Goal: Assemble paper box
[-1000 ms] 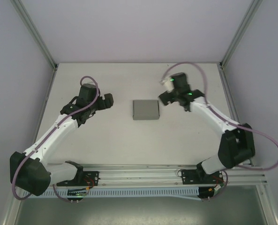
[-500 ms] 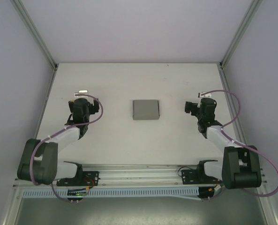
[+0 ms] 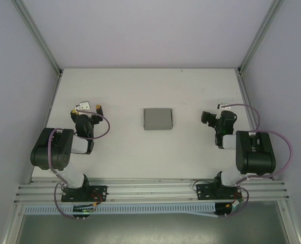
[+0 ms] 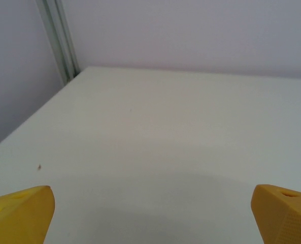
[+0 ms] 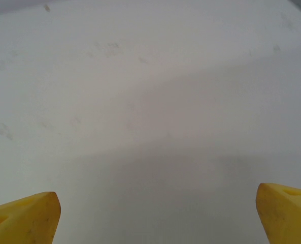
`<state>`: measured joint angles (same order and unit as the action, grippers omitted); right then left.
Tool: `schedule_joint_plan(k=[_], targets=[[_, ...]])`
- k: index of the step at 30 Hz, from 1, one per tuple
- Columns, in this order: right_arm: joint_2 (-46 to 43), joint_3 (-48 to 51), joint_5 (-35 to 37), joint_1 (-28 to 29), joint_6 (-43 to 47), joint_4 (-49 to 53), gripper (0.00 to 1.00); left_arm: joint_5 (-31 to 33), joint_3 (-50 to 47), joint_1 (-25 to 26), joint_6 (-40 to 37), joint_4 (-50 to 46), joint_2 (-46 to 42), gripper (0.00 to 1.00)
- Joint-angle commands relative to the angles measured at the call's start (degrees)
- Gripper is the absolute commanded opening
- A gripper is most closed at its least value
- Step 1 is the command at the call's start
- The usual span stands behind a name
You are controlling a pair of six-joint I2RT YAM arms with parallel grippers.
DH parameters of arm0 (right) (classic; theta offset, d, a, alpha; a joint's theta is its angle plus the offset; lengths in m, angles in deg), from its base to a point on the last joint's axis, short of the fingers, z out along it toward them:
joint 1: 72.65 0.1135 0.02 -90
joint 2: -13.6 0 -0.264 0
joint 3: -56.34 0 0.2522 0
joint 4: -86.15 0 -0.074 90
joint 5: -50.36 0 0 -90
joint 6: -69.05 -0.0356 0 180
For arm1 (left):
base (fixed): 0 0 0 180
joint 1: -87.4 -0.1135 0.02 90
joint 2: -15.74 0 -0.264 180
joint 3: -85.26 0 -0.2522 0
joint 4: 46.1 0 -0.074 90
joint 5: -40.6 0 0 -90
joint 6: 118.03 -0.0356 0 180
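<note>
Paper box (image 3: 158, 119): a small grey rectangular box, closed up, is lying flat on the table (image 3: 140, 86), touching nothing else.

Box relative to the grippers: in the top view it is sitting between the 2 grippers, off to the right of the left one and off to the left of the right one, well apart from both and roughly level with them.

Left gripper (image 4: 153, 216): it is standing wide open and holding nothing; its 2 yellow fingertips (image 4: 18, 213) are showing at the bottom corners of the left wrist view, with bare table between them.

Ahead of the left gripper: pale table is running out to a lilac back wall (image 4: 191, 35), and a metal frame post (image 4: 59, 43) is rising off to the left.

Right gripper (image 5: 155, 216): it is also spread wide and gripping nothing; its yellow fingertips (image 5: 287, 211) are flanking a stretch of faintly scuffed table.

Left arm (image 3: 54, 150): it is sitting folded close above its base, its wrist beyond the elbow.

Right arm (image 3: 254, 152): it is sitting folded the same way, mirroring the left.

Cables: a purple cable (image 3: 102, 129) is looping beside each wrist.
</note>
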<state>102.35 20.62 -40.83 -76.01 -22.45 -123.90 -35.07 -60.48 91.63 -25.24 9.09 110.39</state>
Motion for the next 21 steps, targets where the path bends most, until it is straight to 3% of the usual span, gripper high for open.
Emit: schedule_joint_plan(k=[1,21], targets=[[0.2,0.0,2.0,0.8,-1.3,-7.5,0.99,-1.1,1.5,-0.2,0.3,4.7,-0.9,0.99],[0.0,-0.2,2.8,1.2,-1.0,-6.8,0.99,-0.9,2.0,-0.2,0.4,3.6,-1.0,0.99]])
